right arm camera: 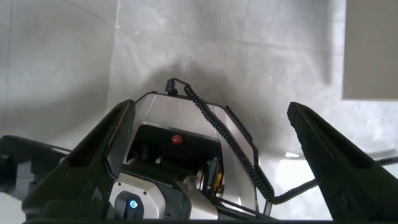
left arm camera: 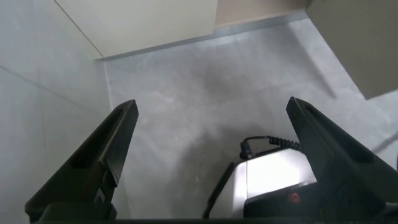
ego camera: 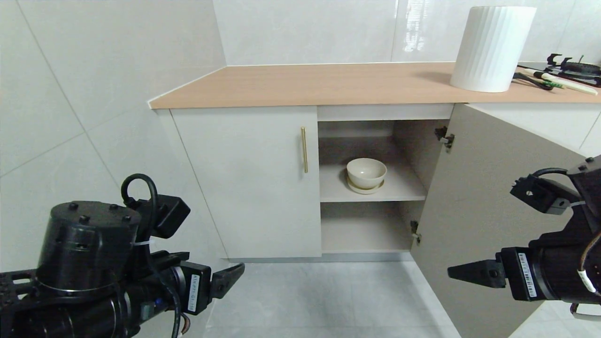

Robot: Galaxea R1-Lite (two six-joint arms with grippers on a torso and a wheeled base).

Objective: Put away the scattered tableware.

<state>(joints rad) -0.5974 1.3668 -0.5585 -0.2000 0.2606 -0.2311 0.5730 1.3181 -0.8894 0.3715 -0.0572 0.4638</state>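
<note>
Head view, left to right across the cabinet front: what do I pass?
Closed door → gold handle → bowl sitting on a plate on the upper shelf → open door.

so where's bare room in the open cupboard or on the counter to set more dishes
Lower shelf: bare wall to wall. Upper shelf: free strips either side of the bowl on its plate. Counter: open from the wall corner to the white ribbed container; past it, utensils crowd it.
</note>
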